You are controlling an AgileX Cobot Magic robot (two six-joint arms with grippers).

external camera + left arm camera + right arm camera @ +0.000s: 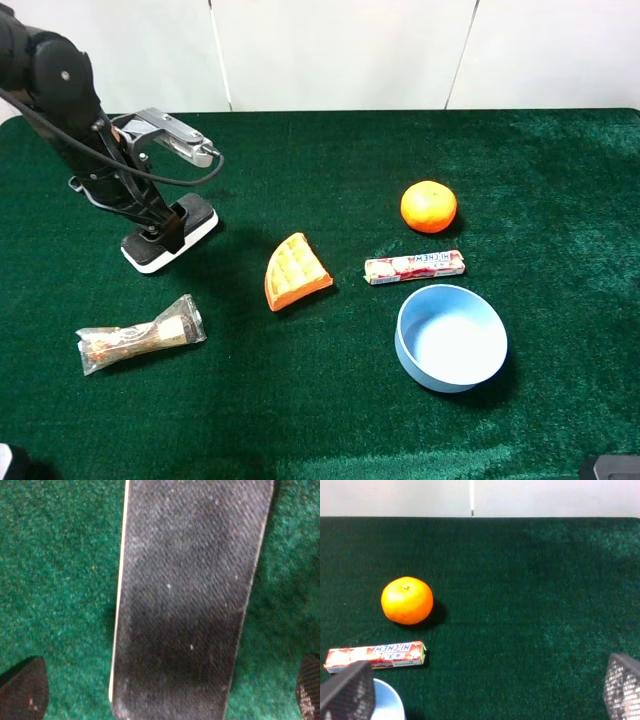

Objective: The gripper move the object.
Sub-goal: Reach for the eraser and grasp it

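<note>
The board eraser (pixel 172 234), black felt on a white base, lies on the green cloth at the left. My left gripper (pixel 160 228) reaches down over it. In the left wrist view the eraser's felt top (pixel 190 580) fills the middle, and the gripper (pixel 167 690) is open, with one fingertip (pixel 22 690) on each side of the eraser and green cloth showing between. My right gripper (pixel 485 690) is open and empty over bare cloth, far from the eraser.
A clear-wrapped brown snack bar (pixel 140 335) lies in front of the eraser. An orange waffle piece (pixel 295 272), a red-and-white candy roll (pixel 414 267), a tangerine (pixel 429 206) and a blue bowl (pixel 450 338) lie to the right. A white wall stands behind the table.
</note>
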